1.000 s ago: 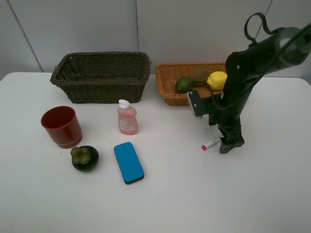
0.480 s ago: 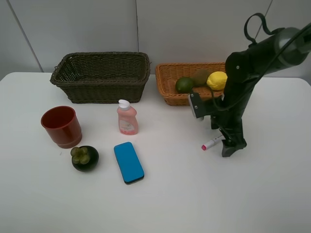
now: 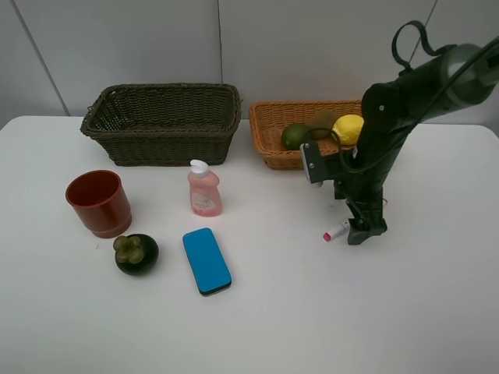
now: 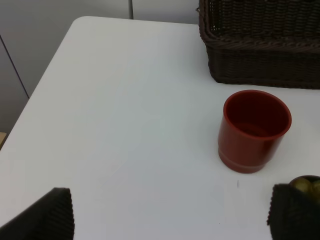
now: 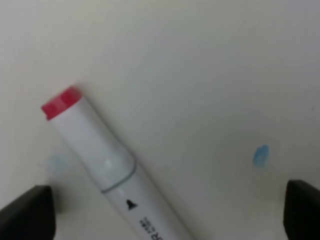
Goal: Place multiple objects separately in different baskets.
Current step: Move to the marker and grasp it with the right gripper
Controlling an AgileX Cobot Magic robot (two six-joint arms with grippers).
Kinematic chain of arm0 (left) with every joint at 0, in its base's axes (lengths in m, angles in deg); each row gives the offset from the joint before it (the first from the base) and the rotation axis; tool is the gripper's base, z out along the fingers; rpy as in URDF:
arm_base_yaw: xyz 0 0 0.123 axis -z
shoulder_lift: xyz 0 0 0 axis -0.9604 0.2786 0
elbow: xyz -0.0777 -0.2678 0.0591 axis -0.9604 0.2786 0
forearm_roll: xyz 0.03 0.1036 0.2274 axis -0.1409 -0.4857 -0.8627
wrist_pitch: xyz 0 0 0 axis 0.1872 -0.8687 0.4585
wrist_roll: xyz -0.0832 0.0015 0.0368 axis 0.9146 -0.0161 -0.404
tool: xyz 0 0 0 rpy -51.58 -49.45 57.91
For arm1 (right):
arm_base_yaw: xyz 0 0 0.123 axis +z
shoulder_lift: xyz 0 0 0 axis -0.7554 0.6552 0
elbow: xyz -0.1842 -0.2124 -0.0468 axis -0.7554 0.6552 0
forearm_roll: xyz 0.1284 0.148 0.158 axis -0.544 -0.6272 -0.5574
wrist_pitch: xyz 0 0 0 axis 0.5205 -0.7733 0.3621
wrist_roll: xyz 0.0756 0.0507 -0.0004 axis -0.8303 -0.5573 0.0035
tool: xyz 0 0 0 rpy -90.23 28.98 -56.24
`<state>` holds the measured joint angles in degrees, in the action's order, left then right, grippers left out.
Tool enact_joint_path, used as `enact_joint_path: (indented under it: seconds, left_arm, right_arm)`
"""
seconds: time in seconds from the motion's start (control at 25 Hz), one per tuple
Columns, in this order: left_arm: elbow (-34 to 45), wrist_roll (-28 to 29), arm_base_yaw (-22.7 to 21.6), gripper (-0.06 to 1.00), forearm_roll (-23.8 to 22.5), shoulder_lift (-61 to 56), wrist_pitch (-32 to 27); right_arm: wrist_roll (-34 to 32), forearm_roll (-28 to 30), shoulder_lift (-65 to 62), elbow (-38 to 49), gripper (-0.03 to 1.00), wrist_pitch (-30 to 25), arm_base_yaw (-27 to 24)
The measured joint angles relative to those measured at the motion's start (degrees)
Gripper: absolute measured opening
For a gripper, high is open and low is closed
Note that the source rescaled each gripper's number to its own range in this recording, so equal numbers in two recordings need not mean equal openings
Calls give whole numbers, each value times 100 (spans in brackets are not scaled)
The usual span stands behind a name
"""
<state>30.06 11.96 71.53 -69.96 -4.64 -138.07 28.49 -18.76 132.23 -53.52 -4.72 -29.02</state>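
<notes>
Right claw [image 3: 357, 232]: wide open, gripping nothing, low over marker [image 5: 95, 145]
Marker: flat on tabletop [image 3: 327, 312], within right claw's span, in front of orange basket [image 3: 269, 152]
Left claw [image 4: 170, 212]: wide open, empty, near cup [image 4: 255, 131]

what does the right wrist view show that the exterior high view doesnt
Only the right wrist view: the black printing on the white marker with a red cap and a small blue spot on the white table. Only the exterior high view: the dark wicker basket, the orange wicker basket holding fruit, the red plastic cup, pink bottle, blue flat block and dark mangosteen. Both: the marker lying on the table.
</notes>
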Motion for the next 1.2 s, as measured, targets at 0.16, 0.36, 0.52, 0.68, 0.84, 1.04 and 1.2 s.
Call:
enact_joint_path:
  seconds: [0.16,0.36,0.52,0.68,0.84,1.04,1.2]
  left_arm:
    - [0,0,0,100,0,0,0]
    - [0,0,0,100,0,0,0]
    - [0,0,0,100,0,0,0]
    - [0,0,0,100,0,0,0]
    - [0,0,0,100,0,0,0]
    - [0,0,0,100,0,0,0]
    - [0,0,0,100,0,0,0]
  right_arm:
    - [0,-17,0,1,100,0,0]
    - [0,-40,0,1,100,0,0]
    - [0,-53,0,1,100,0,0]
    - [0,-53,0,1,100,0,0]
    - [0,-83,0,1,100,0,0]
    - [0,-97,0,1,100,0,0]
    - [0,-97,0,1,100,-6,0]
